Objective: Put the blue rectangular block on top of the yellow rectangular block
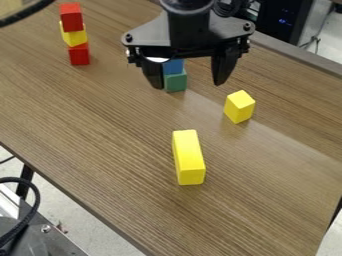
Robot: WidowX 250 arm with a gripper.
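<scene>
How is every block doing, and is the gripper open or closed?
Gripper: open
Blue block: on the green block
Green block: under the blue one
Long yellow block: lying flat, uncovered
Small yellow block: on the table, uncovered
Red and yellow tower: standing, three blocks high

This looks like a robotics lab — or a workshop set up much like one. A black robot arm (184, 35) with a two-fingered tool (191, 86) hangs over the wood-grain surface (107, 130). At the near left are bolted metal hardware (50, 240) and a loose black cable (37, 202); at the far right stands a dark case (277, 20) with small blue lights — probably a computer, though it is cut off. The floor (87, 232) is pale and speckled.
</scene>
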